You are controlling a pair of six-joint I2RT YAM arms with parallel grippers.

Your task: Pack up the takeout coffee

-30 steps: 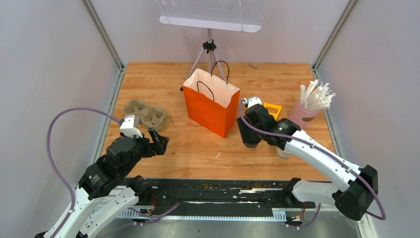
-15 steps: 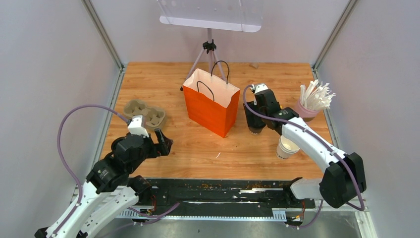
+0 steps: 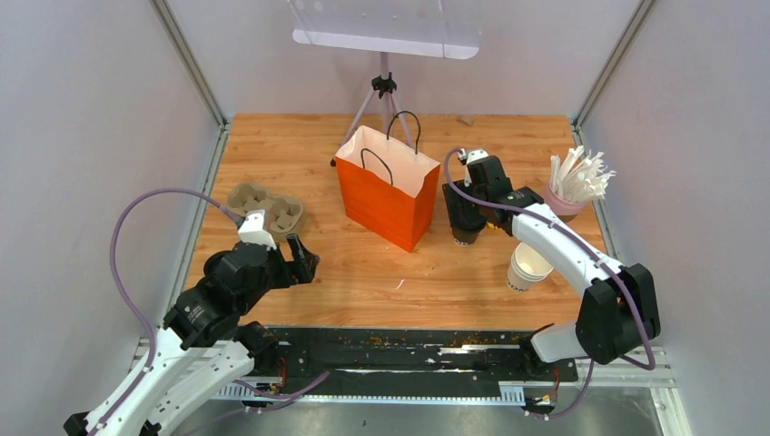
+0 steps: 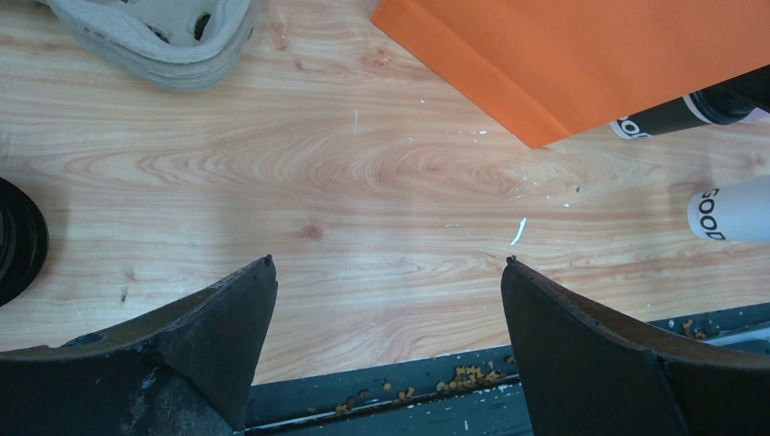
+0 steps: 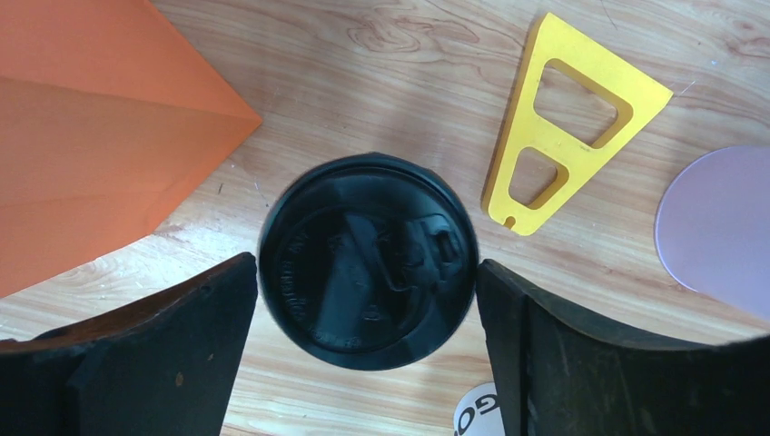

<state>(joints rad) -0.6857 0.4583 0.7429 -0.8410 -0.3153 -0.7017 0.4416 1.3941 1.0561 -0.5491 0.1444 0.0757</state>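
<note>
wooden table (image 3: 363, 272), right hand (image 3: 466, 229) stretched far forward, straddling lidded cup (image 5: 368, 259)

One black-lidded takeout cup (image 5: 368, 259), one stack of white takeout cups (image 3: 527, 266), one orange bag (image 3: 381, 204), one pulp tray (image 3: 265, 207), one pink cup of straws (image 3: 565, 205), one yellow triangle (image 5: 567, 127), one tripod (image 3: 384, 91).

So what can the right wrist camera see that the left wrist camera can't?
Only the right wrist camera: a cup's black lid from straight above, between its own two fingers, a yellow cut-out piece and the edge of the pink cup. Only the left wrist camera: the brown pulp tray, and the dark crumb-strewn rail at the table's near edge. Both: the orange bag, the wooden table and a stack of white cups printed with letters.
</note>
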